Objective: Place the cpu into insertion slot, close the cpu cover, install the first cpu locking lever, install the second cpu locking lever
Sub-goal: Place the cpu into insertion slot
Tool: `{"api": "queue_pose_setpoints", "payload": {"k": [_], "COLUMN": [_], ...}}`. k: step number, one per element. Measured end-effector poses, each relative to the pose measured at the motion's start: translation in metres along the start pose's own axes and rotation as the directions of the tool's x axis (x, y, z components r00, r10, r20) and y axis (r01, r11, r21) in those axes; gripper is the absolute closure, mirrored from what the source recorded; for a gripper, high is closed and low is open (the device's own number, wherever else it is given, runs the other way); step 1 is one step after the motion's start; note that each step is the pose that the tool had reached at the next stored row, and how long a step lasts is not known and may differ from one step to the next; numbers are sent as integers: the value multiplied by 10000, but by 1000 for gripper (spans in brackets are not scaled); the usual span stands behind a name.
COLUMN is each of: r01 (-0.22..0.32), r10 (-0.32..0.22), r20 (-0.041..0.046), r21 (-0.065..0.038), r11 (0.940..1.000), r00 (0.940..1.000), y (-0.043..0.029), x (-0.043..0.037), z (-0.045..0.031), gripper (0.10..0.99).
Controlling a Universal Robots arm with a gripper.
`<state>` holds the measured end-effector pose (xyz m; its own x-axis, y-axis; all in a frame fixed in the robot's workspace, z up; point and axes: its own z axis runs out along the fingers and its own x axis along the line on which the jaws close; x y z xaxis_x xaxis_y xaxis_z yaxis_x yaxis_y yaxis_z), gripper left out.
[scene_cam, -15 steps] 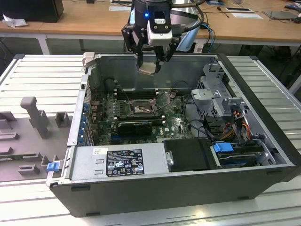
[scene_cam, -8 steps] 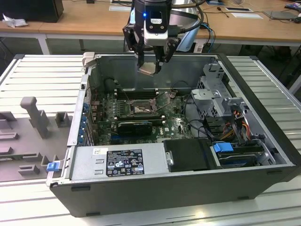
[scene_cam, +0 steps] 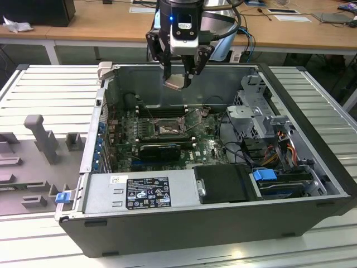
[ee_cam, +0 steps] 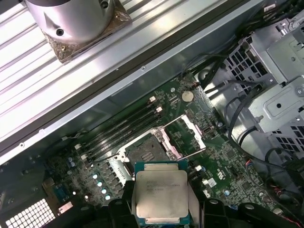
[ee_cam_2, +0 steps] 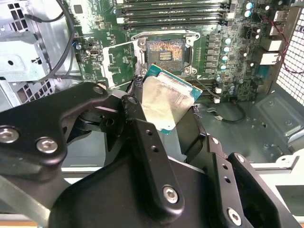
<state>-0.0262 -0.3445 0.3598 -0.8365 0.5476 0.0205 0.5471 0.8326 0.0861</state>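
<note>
- Exterior view: gripper [scene_cam: 177,78] high over the open computer case [scene_cam: 312,145], clamped on the cpu [scene_cam: 174,82] by two opposite edges. Chip tilted, seen against the case's back wall.
- Same view: insertion slot [scene_cam: 165,129] at about 6 o'clock from the chip, well apart. Memory slots [scene_cam: 162,110] at the slot's 12 o'clock, drive cage [scene_cam: 251,106] at its 3 o'clock, loose cables [scene_cam: 223,134] between. Free air directly above the slot.
- Second wrist view: cpu [ee_cam_2: 166,102] pinched between dark fingers [ee_cam_2: 137,118], silvery top towards the camera, green edge visible. Insertion slot [ee_cam_2: 165,53] beyond it, dark centre bare. The cpu cover [ee_cam_2: 118,61] swung open just beside the slot's rim.
- First wrist view: cpu [ee_cam: 160,194] nearest the camera, slot [ee_cam: 145,152] past it, not touching. Cover [ee_cam: 190,135] raised off the slot, thin lever wire [ee_cam: 190,154] lying alongside.
</note>
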Motion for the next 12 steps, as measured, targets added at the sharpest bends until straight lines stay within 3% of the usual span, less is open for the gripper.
{"api": "queue_pose_setpoints", "payload": {"k": [12], "r01": [-1238], "r10": [1238], "r20": [106], "r21": [-34], "r11": [9923], "r00": [9922], "y": [0], "x": [0], "z": [3], "gripper": [557]}}
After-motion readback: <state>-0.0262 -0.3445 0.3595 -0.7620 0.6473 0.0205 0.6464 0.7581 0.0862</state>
